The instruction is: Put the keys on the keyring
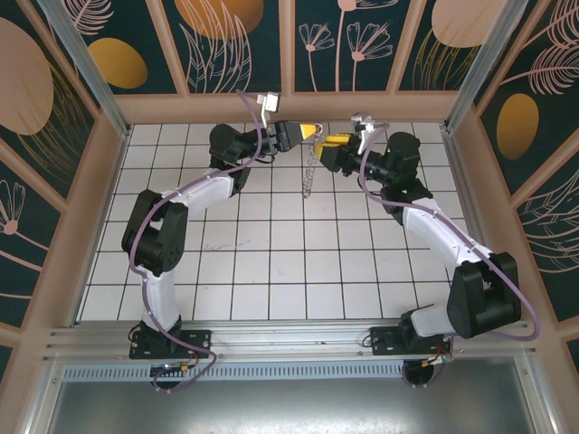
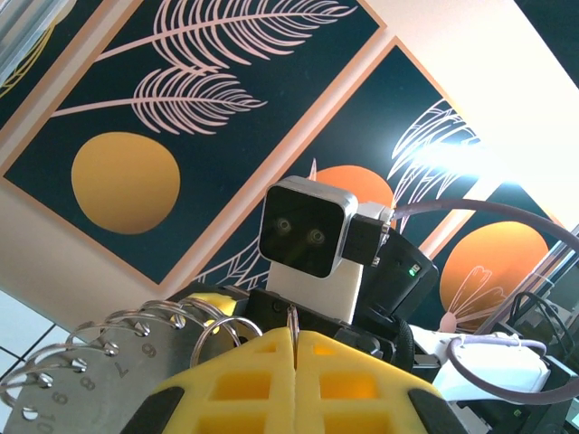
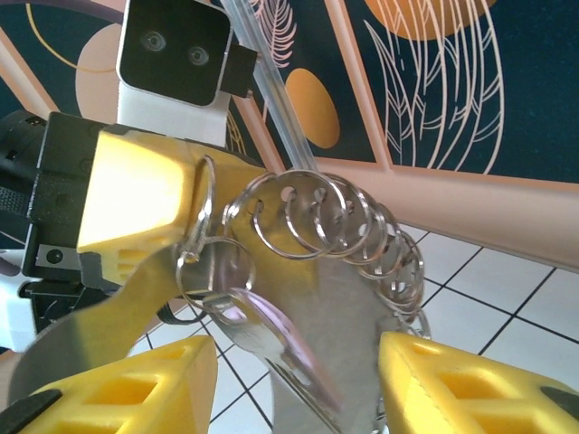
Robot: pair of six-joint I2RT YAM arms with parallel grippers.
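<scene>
My left gripper (image 1: 309, 134) is raised over the far middle of the floor, its yellow fingers (image 2: 244, 380) shut on a thin metal ring of the keyring (image 2: 291, 318). A bunch of linked rings (image 3: 348, 221) and a flat metal tag hang from that ring; from above it is a thin dangling chain (image 1: 309, 174). In the right wrist view a key (image 3: 271, 336) with a pale lilac head hangs from a small ring beside the pinched one. My right gripper (image 1: 328, 142) faces the left one tip to tip. Its jaws (image 3: 297, 351) are open, with the key and tag hanging between the fingers.
White tiled floor (image 1: 271, 262) lies below, walled by dark panels with orange and pink plant prints (image 1: 226, 36). Purple cables (image 1: 190, 190) run along both arms. The right arm's wrist camera (image 2: 306, 228) sits just beyond my left fingertips.
</scene>
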